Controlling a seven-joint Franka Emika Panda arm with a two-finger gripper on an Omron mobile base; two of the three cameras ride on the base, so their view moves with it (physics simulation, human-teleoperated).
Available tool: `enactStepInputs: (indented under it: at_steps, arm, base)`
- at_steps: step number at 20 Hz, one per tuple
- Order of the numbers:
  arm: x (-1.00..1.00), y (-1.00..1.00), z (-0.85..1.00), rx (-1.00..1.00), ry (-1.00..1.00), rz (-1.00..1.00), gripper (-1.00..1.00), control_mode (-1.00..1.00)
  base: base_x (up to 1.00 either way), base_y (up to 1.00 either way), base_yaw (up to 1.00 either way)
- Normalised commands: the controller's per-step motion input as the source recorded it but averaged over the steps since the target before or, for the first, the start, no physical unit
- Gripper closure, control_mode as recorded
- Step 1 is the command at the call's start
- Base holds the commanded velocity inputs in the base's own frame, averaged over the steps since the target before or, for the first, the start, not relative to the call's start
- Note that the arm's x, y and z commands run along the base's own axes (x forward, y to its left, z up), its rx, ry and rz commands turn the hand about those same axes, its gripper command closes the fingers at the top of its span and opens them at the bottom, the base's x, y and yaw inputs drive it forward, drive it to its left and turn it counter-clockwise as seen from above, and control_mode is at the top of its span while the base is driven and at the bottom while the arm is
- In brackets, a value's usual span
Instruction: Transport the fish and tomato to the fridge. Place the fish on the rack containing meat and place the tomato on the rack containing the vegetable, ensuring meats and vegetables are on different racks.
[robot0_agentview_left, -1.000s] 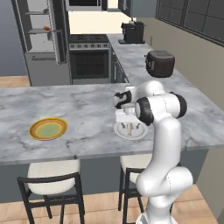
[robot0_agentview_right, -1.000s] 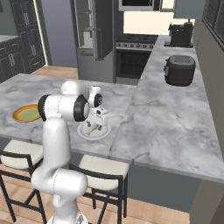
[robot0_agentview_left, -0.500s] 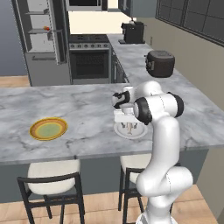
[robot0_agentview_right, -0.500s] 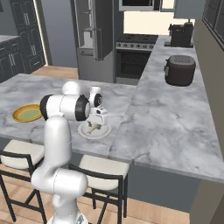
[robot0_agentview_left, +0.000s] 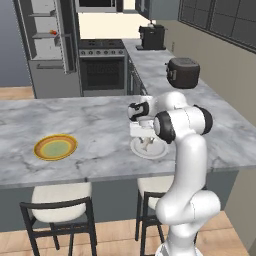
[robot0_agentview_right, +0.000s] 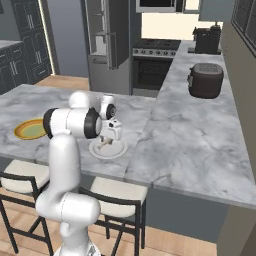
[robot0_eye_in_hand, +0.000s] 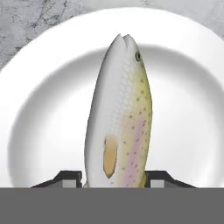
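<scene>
Fish (robot0_eye_in_hand: 120, 113) was seen lying on the white plate (robot0_eye_in_hand: 183, 87), on the worktop (robot0_agentview_left: 100, 125). The hand (robot0_eye_in_hand: 114, 177) was held low over the plate, its fingertips (robot0_eye_in_hand: 65, 177) on either side of the fish; a firm grip could not be confirmed.

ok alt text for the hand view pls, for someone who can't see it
A speckled silvery fish lies on a white plate, its head pointing away from the camera. The gripper straddles its body, one dark fingertip on each side. Grey marble counter shows beyond the plate's rim.
</scene>
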Motion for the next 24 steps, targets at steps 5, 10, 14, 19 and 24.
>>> enactStepInputs:
  at_steps: [5,10,14,19,24]
  arm:
    - [-0.8,-0.16,0.94,0.0,-0.35,0.02,1.0,-1.0]
    - [-0.91,-0.02,1.0,0.0,-0.3,0.09,1.0,-1.0]
    - [-0.96,0.0,1.0,0.0,-0.24,0.17,1.0,-1.0]
    - [-1.0,0.0,1.0,0.0,-0.19,0.21,1.0,-1.0]
    - [-1.0,0.0,1.0,0.0,-0.17,0.14,1.0,-1.0]
  base:
    - [0.0,0.0,0.0]
    - [0.0,0.0,0.0]
    - [0.0,0.0,0.0]
    - [0.0,0.0,0.0]
    - [0.0,0.0,0.0]
